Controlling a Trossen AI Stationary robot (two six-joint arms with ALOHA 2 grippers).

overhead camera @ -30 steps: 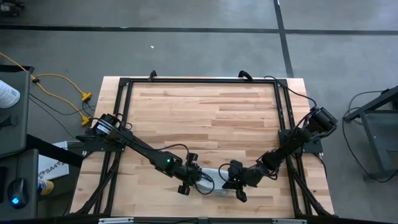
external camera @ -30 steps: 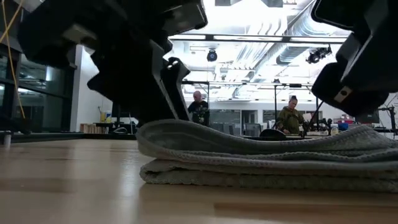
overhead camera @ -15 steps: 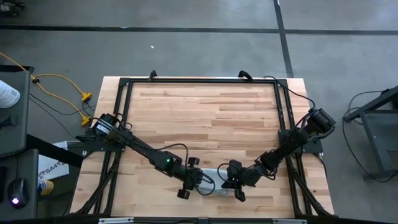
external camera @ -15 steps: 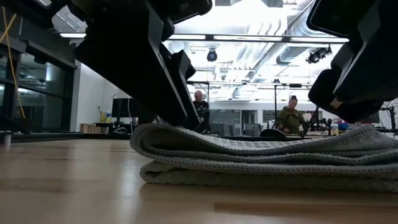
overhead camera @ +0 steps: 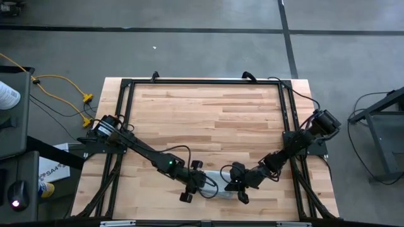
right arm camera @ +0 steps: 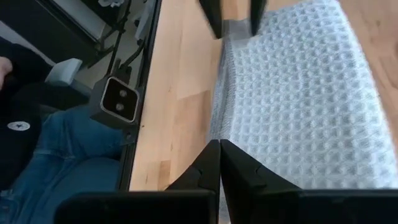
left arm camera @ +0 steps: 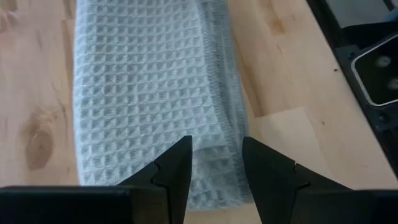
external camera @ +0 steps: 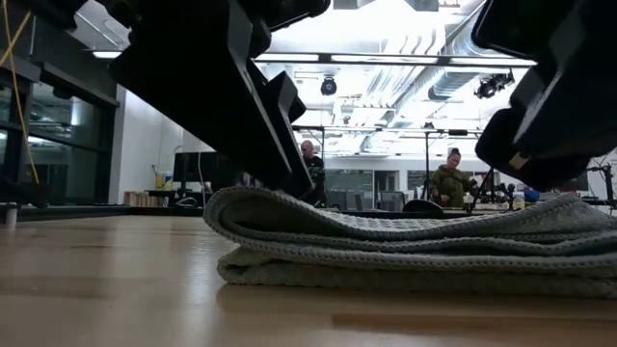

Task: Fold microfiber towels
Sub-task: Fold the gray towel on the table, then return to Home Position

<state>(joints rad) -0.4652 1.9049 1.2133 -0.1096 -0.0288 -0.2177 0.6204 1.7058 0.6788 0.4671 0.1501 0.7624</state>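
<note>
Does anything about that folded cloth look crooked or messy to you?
Slightly. The towel lies folded near the table's front edge, but in the low view its top layer bulges and overhangs the bottom layer. Nothing spilled or damaged.

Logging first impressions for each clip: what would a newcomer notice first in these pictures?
The folded grey-blue towel lying in layers at the near edge of the wooden table, between the two arms. The left pincer stands open over one end of it, while the right pincer is shut over the other end. A person in jeans sits just past the table's edge.
</note>
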